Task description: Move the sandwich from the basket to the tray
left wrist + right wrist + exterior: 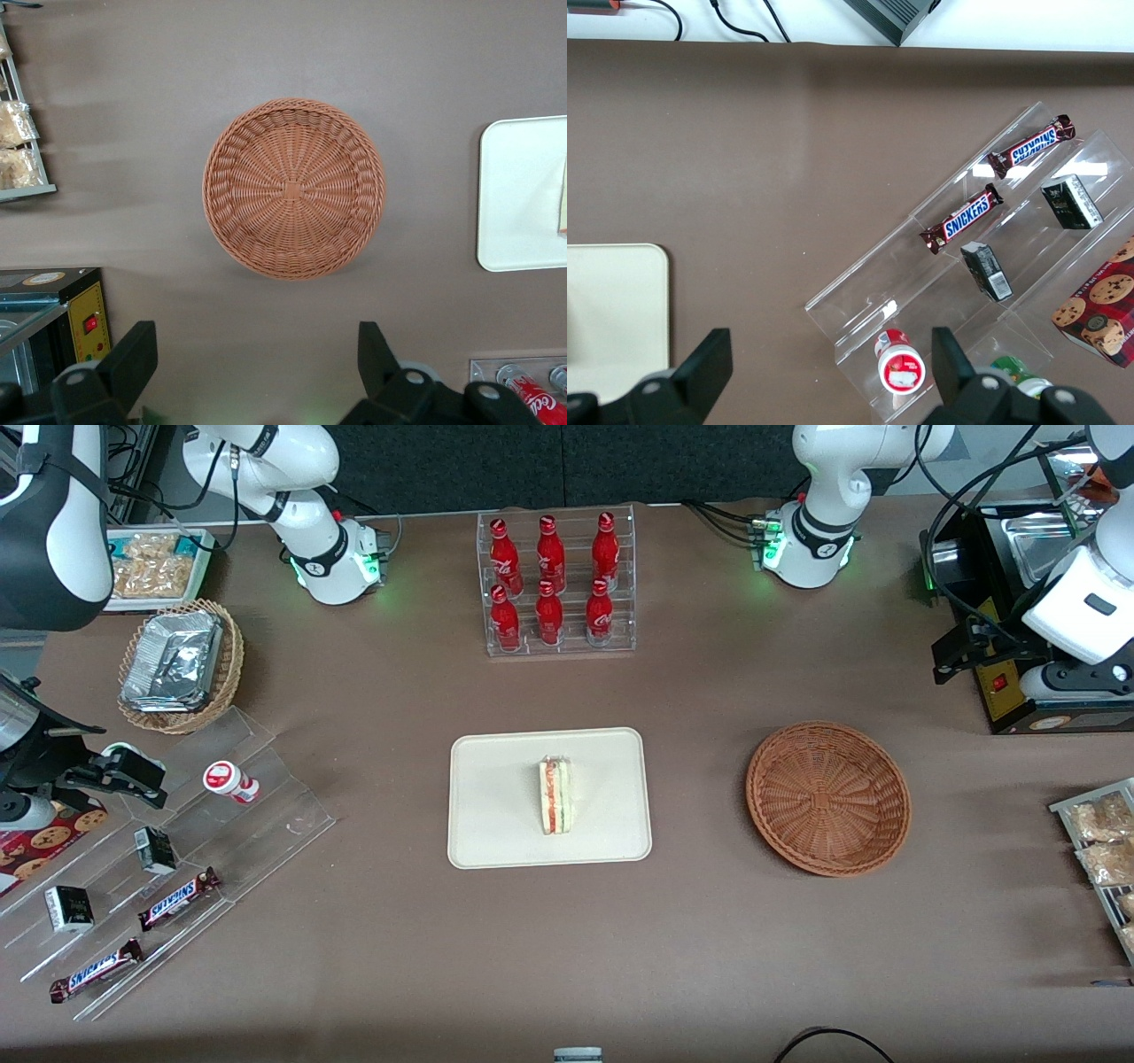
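Note:
The sandwich [555, 795] lies on the cream tray [496, 762] near its middle, its red and green filling stripe facing up. Its edge also shows in the left wrist view [563, 199], on the tray [518, 195]. The reddish-brown wicker basket [828, 797] stands beside the tray, toward the working arm's end of the table, with nothing in it [294, 188]. My left gripper [955, 657] hangs high above the table, farther from the front camera than the basket. Its fingers [133, 350] are spread wide and hold nothing.
A clear rack of red bottles [560, 584] stands farther from the front camera than the tray. A black appliance [1019, 646] and a wire rack of snack packs [1103, 850] are at the working arm's end. A tan basket of foil packs [182, 664] and stepped acrylic racks [177, 868] are at the parked arm's end.

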Tool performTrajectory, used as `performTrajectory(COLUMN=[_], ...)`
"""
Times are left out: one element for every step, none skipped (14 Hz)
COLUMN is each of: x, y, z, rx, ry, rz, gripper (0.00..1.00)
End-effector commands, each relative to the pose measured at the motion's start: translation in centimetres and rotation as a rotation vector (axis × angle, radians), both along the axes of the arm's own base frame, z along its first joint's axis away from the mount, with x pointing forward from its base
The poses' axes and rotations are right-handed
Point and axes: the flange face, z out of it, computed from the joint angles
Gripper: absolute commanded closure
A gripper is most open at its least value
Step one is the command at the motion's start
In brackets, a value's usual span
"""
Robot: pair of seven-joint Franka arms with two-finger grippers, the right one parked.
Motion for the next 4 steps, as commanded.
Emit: performTrajectory(x=[-0.07,-0.02,-0.02,-0.06], y=[0.00,-0.02,0.06,0.08], z=[0.72,0.64,0.63,0.72], rx=[0.002,0.001,0.001,0.002], ry=[0.008,0.010,0.010,0.008], rz=[-0.012,-0.012,-0.011,-0.013], gripper=[0.00,0.00,0.00,0.00])
